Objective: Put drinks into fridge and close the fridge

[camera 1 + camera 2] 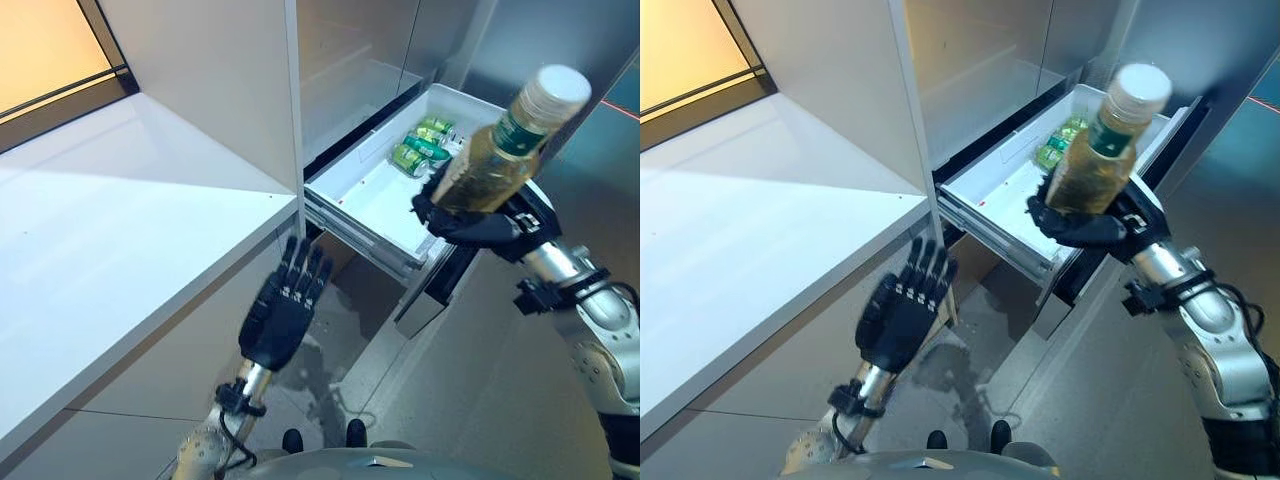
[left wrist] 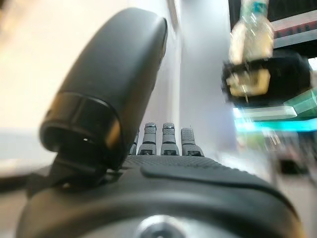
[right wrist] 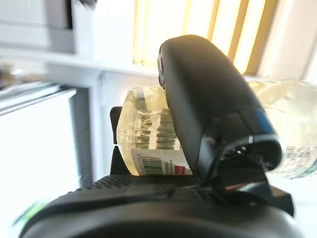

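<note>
My right hand [image 1: 470, 226] is shut on a clear bottle of yellowish drink [image 1: 505, 150] with a pale cap and a green label. It holds the bottle nearly upright above the front edge of the open white fridge drawer [image 1: 370, 205]. In the right wrist view the thumb [image 3: 208, 114] wraps over the bottle [image 3: 143, 134]. Green cans [image 1: 420, 148] lie at the back of the drawer. My left hand [image 1: 285, 305] is open, fingers straight, low beside the white counter and left of the drawer. The bottle also shows in the left wrist view [image 2: 250, 34].
A white counter [image 1: 120, 230] runs along the left, with a white upright panel [image 1: 215, 80] between it and the fridge. The drawer's dark front [image 1: 450, 275] juts out toward me. Grey floor [image 1: 340, 370] lies below.
</note>
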Motion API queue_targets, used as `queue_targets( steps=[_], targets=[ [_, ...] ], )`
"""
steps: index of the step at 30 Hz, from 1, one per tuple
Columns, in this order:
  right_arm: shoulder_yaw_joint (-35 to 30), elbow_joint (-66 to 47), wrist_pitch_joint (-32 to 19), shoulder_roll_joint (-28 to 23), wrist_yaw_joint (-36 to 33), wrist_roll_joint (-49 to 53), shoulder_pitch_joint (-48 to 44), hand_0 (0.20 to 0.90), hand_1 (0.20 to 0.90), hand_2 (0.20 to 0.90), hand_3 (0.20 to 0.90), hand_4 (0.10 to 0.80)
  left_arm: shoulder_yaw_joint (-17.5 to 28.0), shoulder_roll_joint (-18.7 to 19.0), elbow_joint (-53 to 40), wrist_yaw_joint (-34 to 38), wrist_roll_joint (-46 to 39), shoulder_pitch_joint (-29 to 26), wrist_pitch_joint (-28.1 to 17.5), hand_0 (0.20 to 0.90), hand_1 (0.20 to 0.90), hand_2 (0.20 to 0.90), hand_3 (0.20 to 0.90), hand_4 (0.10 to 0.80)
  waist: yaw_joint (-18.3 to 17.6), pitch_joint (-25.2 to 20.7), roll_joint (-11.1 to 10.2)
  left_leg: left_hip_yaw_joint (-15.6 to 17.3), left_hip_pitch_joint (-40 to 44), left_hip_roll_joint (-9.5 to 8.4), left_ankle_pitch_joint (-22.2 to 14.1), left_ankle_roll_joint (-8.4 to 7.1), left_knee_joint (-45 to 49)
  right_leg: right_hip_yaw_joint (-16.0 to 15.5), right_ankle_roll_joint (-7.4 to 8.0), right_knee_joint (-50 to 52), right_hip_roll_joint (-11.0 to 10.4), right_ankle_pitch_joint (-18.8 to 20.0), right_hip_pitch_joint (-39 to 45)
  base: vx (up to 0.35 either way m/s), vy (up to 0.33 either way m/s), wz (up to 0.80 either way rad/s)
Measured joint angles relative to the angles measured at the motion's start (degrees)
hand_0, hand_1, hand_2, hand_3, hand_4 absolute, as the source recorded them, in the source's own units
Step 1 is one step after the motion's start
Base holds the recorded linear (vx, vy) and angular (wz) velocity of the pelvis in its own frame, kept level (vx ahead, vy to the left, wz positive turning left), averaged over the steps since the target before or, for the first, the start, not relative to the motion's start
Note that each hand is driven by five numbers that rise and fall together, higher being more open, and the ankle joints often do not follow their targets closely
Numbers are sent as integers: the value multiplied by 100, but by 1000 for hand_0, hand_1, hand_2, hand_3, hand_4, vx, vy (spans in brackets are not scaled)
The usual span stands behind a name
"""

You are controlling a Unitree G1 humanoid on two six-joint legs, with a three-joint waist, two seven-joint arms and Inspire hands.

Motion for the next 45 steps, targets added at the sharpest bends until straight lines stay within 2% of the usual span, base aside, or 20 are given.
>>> queue_targets(
  steps=[3,6,8,13,17,31,33,36,40,45],
  targets=[
    [-105,142,-7,-183,-85,-196,145,300,300,300,200,100,-2,89,521,143,809,53,-405,900,900,900,900,800,-96,7,-11,15,0,2,0,0,-10,16,2,0,1,0,-6,-4,-16,-6],
    [-103,193,-30,-553,-171,-624,147,300,300,300,200,100,-48,400,931,636,1880,35,-919,900,900,900,900,800,-157,15,-25,146,9,29,-16,-15,-21,116,8,-2,28,-3,-27,22,0,-17],
    [-54,249,-67,-724,-171,-753,69,300,300,300,200,100,-46,555,1067,893,2264,29,-1165,900,900,900,900,800,-180,21,-36,164,20,44,-23,-25,-23,126,11,-8,41,-5,-26,51,2,-10],
    [671,840,-66,-1566,-171,-1084,-992,300,300,300,200,100,-67,838,1573,1823,3241,-116,-1615,900,900,900,900,800,-166,17,-44,219,42,83,-31,-50,-22,166,1,-18,88,4,-28,78,-16,-5],
    [1414,1409,-14,-1870,-94,-1280,-2024,300,300,300,200,100,-66,740,2373,2165,3726,-334,-1832,900,900,900,900,800,-29,17,-76,232,61,91,-35,-56,1,225,-33,0,105,56,-24,96,-17,-6],
    [3348,3182,269,-1908,476,-2032,-4006,300,300,300,200,100,20,878,3652,2777,4864,-316,-2022,900,900,900,900,800,634,4,-522,142,25,80,-29,-60,4,102,-31,-1,87,54,-13,78,-43,4],
    [3564,3576,361,-1904,516,-2216,-4211,300,300,300,200,100,172,885,3688,2836,4905,-349,-1979,900,900,900,900,800,727,24,-567,114,4,77,-18,-61,5,47,-30,0,82,54,-17,44,-55,12],
    [3645,4226,402,-1779,531,-2467,-4358,300,300,300,200,100,239,907,3743,2942,5015,-423,-1960,900,900,900,900,800,867,25,-589,8,-24,77,-11,-63,5,-32,-29,-1,79,53,-18,17,-69,13],
    [4331,5155,484,-1744,530,-2833,-4848,300,300,300,200,100,248,973,3751,2977,5019,-473,-1970,900,900,900,900,800,1012,42,-607,-73,-178,77,28,-77,6,-94,-28,0,77,52,-139,-2,-69,9],
    [4768,5904,584,-1602,514,-2955,-5308,300,300,300,200,100,244,1073,3752,2979,5021,-561,-2030,900,900,900,900,800,1059,209,-592,-159,-397,81,98,-98,6,-197,-32,1,78,57,-326,-103,-65,10]
  ],
)
